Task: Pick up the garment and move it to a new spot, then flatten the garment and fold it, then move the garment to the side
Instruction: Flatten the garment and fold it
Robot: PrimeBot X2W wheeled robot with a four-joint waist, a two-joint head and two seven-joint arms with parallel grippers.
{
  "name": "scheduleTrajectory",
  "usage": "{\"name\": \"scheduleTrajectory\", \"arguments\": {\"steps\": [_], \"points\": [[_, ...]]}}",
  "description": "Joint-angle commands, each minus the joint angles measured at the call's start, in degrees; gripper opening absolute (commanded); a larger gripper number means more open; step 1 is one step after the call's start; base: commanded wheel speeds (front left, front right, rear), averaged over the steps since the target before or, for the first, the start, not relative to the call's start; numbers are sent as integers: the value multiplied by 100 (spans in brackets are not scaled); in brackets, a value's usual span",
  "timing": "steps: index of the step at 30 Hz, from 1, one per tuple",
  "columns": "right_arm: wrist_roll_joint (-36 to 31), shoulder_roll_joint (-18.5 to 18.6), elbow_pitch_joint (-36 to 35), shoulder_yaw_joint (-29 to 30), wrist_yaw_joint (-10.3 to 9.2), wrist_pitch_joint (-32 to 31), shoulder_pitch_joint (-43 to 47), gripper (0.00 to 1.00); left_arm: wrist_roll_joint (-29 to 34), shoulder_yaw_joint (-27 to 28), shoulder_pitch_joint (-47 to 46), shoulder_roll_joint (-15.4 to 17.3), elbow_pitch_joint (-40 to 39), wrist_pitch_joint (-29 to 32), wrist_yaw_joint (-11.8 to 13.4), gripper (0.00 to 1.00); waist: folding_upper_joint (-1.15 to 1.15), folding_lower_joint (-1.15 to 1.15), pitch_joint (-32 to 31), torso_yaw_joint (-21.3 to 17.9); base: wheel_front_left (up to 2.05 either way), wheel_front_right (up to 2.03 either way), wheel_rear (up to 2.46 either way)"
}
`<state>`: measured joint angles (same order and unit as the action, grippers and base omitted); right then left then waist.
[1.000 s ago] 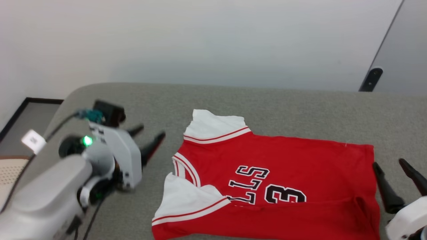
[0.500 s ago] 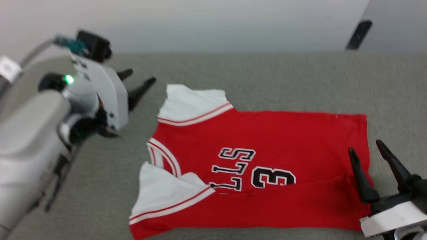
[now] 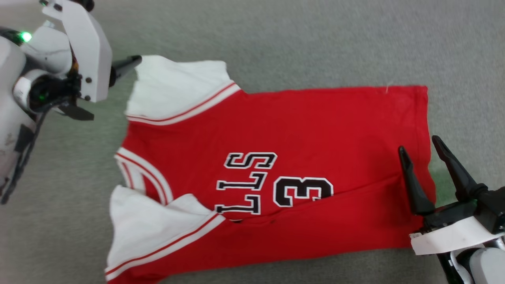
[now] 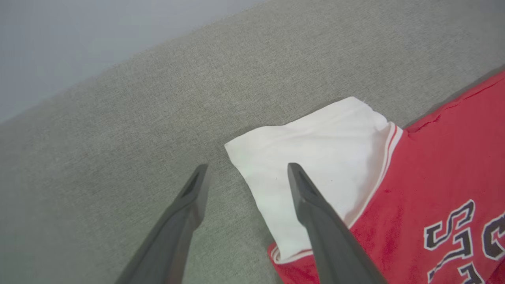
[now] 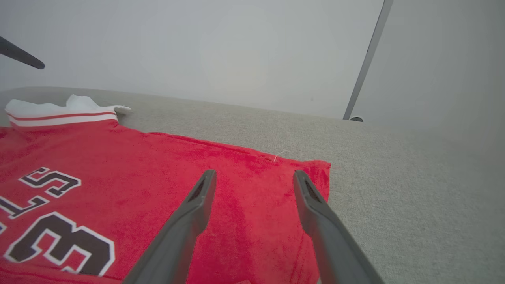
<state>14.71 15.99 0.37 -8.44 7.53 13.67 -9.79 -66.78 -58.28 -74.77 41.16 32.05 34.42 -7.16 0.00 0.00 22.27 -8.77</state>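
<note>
Half the lettering (image 3: pixel 244 183) is tucked under a fold (image 3: pixel 315 221) of the jersey (image 3: pixel 307 130), my left claw (image 4: pixel 247 167) wide at its sleeve (image 4: pixel 315 157), right claw (image 3: pixel 418 142) wide over its hem (image 3: pixel 422 118).

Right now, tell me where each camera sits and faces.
Head view: high up, facing down onto the shirt on grey fabric; left gripper and right gripper show.
Left wrist view: on the left arm, facing along its fingers at a white sleeve.
Right wrist view: on the right arm, facing along its fingers across the hem to a wall.
Shared: both wrist views show the shirt's black lettering.
</note>
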Motion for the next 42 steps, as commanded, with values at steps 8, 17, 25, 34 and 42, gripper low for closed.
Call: {"name": "scheduleTrajectory", "arguments": {"steps": [8,17,25,34,42], "points": [[48,-112,89,-121,-10,105,-199,100,-103,-293,-252,174,112,294,-37,100,0,0,719,-561,0,0,0],[107,-106,178,-237,-10,141,-293,100,-158,-596,-327,319,401,356,-30,100,0,0,834,-642,0,0,0],[140,-129,251,-309,-10,145,-352,100,-386,-705,-390,-53,1007,842,1,100,0,0,844,-671,0,0,0],[230,-137,408,-530,-10,124,-508,100,-541,-888,-458,-433,1604,1741,213,28,0,0,814,-815,0,0,0],[338,-172,548,-748,-10,103,-643,100,-487,-937,-798,-673,1881,2021,235,0,0,0,838,-1010,0,0,0]]}}
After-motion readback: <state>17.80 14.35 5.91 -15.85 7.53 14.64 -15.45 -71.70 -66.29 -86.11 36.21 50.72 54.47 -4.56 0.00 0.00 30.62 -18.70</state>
